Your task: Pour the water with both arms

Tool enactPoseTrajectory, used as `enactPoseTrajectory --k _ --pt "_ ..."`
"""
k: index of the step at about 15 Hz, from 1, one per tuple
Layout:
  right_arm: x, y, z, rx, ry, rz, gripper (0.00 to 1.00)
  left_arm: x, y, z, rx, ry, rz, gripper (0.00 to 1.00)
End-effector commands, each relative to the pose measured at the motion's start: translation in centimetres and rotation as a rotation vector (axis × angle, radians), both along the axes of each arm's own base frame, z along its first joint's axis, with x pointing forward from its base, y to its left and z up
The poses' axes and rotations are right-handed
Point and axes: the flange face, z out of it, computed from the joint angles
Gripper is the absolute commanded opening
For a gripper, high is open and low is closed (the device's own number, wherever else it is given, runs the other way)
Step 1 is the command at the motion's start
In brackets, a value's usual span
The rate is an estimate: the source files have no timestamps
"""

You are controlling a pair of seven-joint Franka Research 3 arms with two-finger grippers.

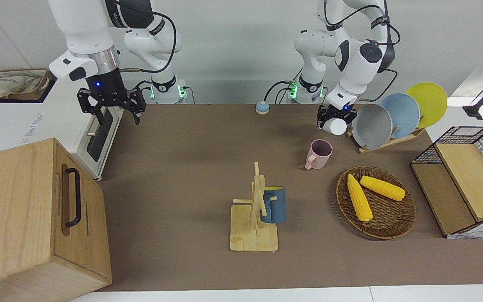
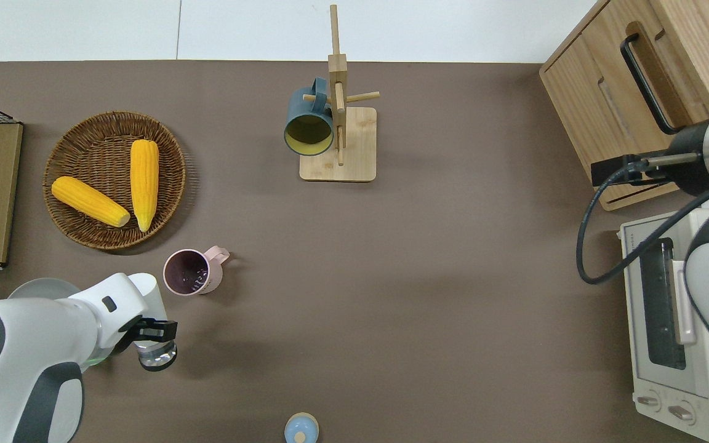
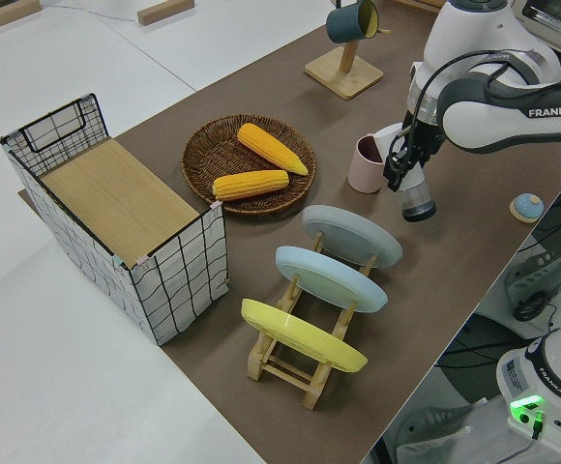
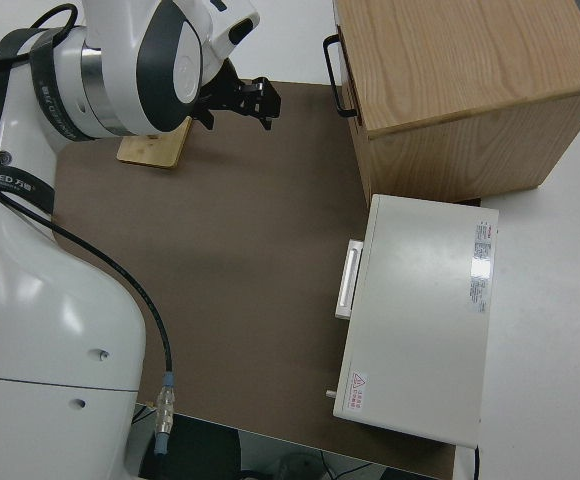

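Left end effector point(image 2: 152, 340) clamped on a white bottle point(image 2: 156, 355), at seven o'clock from the pink mug point(image 2: 189, 272). Contents of both indiscernible. Right end effector point(image 1: 111, 110), fingers apart, parked.

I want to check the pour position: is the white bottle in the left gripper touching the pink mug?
Apart. In the overhead view, bare brown table shows between the white bottle, held by the left gripper, and the pink mug.
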Motion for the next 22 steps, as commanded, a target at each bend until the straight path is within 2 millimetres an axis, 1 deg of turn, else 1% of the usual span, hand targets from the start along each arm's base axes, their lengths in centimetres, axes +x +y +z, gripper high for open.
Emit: enactPoseTrajectory --k 1,2,3,4,6,7,9,11,13,14,15,17,19,22 --pt "-0.1 0.1 0.2 0.029 0.000 -0.011 0.983 0.8 2.6 1.6 -0.001 -0.128 0.098 0.00" --pt "-0.1 0.1 0.2 0.029 0.002 -0.011 0.981 1.3 3.4 1.7 -0.002 -0.166 0.126 0.00" --pt "-0.1 0.1 0.2 0.029 0.000 -0.011 0.981 1.8 4.7 2.1 -0.001 -0.212 0.155 0.00" --pt "-0.1 0.1 0.2 0.029 0.000 -0.011 0.983 2.2 5.4 2.6 -0.001 -0.246 0.174 0.00" --pt "-0.1 0.1 0.2 0.029 0.000 -0.011 0.983 3.2 6.7 3.8 -0.001 -0.309 0.205 0.00" --pt "-0.1 0.1 0.2 0.029 0.000 -0.011 0.983 3.7 7.6 4.6 -0.003 -0.344 0.229 0.00" --pt "-0.1 0.1 0.2 0.029 0.000 -0.011 0.983 5.1 8.3 6.6 -0.010 -0.405 0.279 0.00" --pt "-0.1 0.1 0.2 0.029 0.000 -0.011 0.983 6.8 8.5 8.5 -0.020 -0.453 0.336 0.00" --pt "-0.1 0.1 0.2 0.029 0.000 -0.011 0.983 8.6 8.7 10.6 -0.025 -0.494 0.358 0.00" --pt "-0.1 0.1 0.2 0.029 0.002 -0.011 0.981 9.4 9.0 12.0 -0.025 -0.522 0.361 0.00" --pt "-0.1 0.1 0.2 0.029 0.000 -0.011 0.983 9.9 9.6 13.0 -0.021 -0.541 0.367 0.00" --pt "-0.1 0.1 0.2 0.029 0.000 -0.011 0.981 10.2 10.8 14.7 -0.016 -0.569 0.381 0.00" --pt "-0.1 0.1 0.2 0.029 0.000 -0.011 0.981 10.4 12.4 16.1 -0.013 -0.595 0.401 0.00" --pt "-0.1 0.1 0.2 0.029 0.000 -0.011 0.983 11.5 14.7 18.7 0.023 -0.644 0.410 0.00"
